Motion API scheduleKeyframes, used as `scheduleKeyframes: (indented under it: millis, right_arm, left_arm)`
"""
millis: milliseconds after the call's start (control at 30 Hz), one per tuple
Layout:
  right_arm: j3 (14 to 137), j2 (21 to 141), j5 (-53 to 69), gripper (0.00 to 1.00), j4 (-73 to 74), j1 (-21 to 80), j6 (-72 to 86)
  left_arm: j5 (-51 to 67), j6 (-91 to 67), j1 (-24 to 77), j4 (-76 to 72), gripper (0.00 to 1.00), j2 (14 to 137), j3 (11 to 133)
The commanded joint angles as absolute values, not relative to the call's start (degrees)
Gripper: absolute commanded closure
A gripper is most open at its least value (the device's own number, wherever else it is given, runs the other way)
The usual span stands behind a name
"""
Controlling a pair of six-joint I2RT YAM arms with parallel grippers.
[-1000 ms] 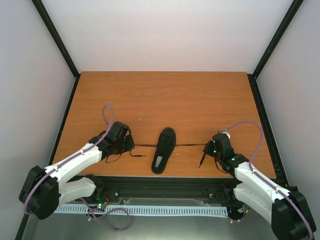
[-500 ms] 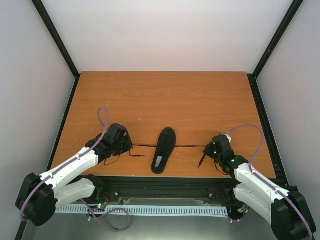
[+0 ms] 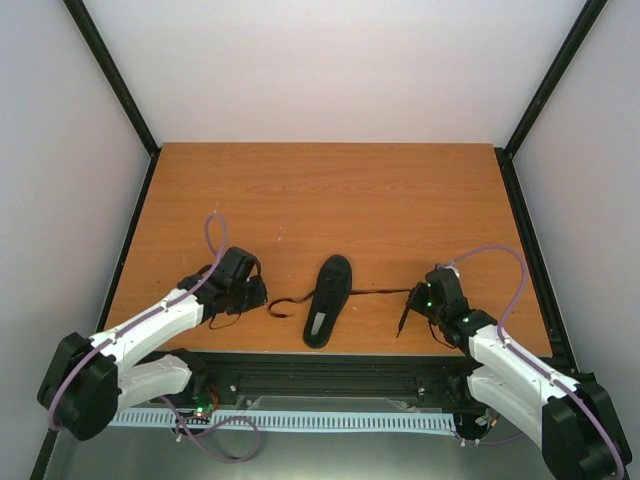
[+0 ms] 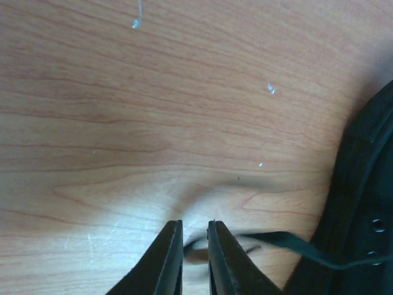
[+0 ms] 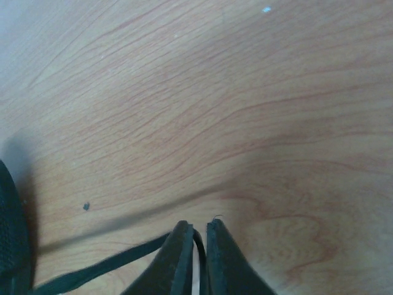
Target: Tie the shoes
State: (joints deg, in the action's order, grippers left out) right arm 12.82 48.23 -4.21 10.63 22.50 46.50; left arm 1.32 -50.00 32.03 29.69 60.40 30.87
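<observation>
From my remote station I see a brown wood-grain counter (image 3: 330, 200) under soft, even light, boxed in by plain pale walls (image 3: 330, 70) with black frame posts (image 3: 110, 75) at the corners.

Lace (image 3: 286, 301) on the shoe (image 3: 328, 298), left side: pulled taut & straight a sec ago, now slack, sagging into a small curl on the tabletop (image 3: 330, 200) btwn shoe & left gripper (image 3: 258, 293). Left arm (image 3: 160, 320) has shifted slightly toward the shoe & the near edge vs. half a sec ago; its purple cable loop (image 3: 212, 235) has swung right w/ it.
</observation>
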Motion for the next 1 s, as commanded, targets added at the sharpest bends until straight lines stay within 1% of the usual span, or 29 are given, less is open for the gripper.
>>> scheduleKeyframes:
  millis: [0,33,67,100,133,167,233,300,367,433,500,567,867,967]
  right_arm:
    - [15.8,50.0,-3.9,0.8,11.0,21.9,43.7]
    - [16.5,50.5,-4.5,0.66,11.7,21.9,43.8]
    - [16.9,50.8,-4.9,0.49,12.2,21.9,43.9]
    - [17.1,50.9,-5.2,0.36,12.5,21.9,44.2]
    - [17.2,50.9,-5.5,0.28,12.7,21.9,44.3]
    - [17.3,50.8,-5.5,0.23,12.6,21.9,44.3]
    - [17.2,50.3,-3.5,0.17,10.7,21.9,42.8]
    - [16.9,49.8,2.5,0.14,6.6,21.9,40.0]
    - [17.4,50.6,7.8,0.14,3.7,22.0,37.9]
    - [18.3,52.3,12.3,0.14,1.9,22.4,36.3]
    - [19.0,54.4,15.7,0.12,0.2,23.5,35.8]
    - [19.4,57.2,18.6,0.11,-2.0,24.9,36.2]
    - [26.1,72.2,23.1,0.17,-11.0,31.9,39.2]
    - [28.8,77.1,22.2,0.17,-11.8,32.6,39.5]
  left_arm:
    - [3.9,-45.7,31.4,30.4,0.78,63.3,34.5]
    - [4.0,-45.2,31.4,30.6,0.72,63.6,34.8]
    - [4.2,-44.6,31.4,30.7,0.61,63.7,35.1]
    - [4.4,-44.0,31.4,30.8,0.52,63.6,35.4]
    - [4.6,-43.2,31.4,30.8,0.44,63.3,35.7]
    - [5.4,-42.3,31.4,30.4,0.39,62.9,36.2]
    - [9.6,-39.8,31.5,28.5,0.33,62.4,36.5]
    - [16.1,-37.4,32.2,23.8,0.31,63.0,36.8]
    - [21.0,-36.4,33.8,21.5,0.3,65.1,37.4]
    - [22.8,-36.1,36.6,20.1,0.29,67.5,38.2]
    - [24.3,-36.0,39.0,18.0,0.28,69.5,38.5]
    - [26.2,-37.1,40.1,15.5,0.27,71.5,38.1]
    - [30.1,-38.1,40.4,12.0,0.26,76.1,36.3]
    - [30.8,-37.8,40.5,11.5,0.19,78.0,35.9]
